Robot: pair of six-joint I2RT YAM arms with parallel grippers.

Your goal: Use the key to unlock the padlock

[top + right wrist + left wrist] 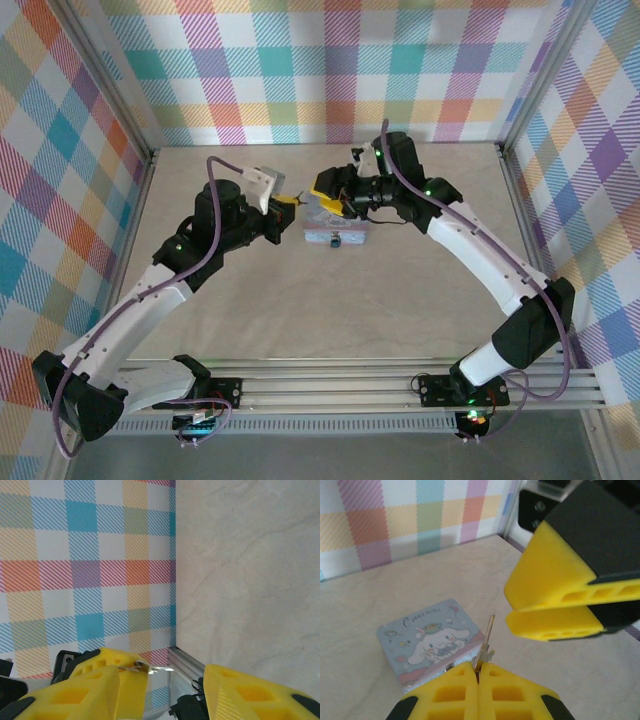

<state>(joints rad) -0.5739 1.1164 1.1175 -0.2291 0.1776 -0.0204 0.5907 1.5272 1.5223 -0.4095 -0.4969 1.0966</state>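
My left gripper (479,666) is shut on a small silver key (489,635), whose blade sticks up and forward out of the yellow pads. Below it lies the pastel picture-lidded tin box (430,640). The padlock (335,240) is a tiny dark bluish piece on the tin's near side. In the left wrist view it is mostly hidden behind my fingers. My right gripper (330,195) hovers over the tin, facing the left gripper (287,200). The right gripper (162,672) stands open, and the key tip (145,668) pokes toward its gap from beside its left finger.
Plaid walls close in the beige table (400,300) on three sides, with a metal frame rail (187,662) at the corner. The two grippers nearly touch above the tin (335,225). Open tabletop lies in front of both arms.
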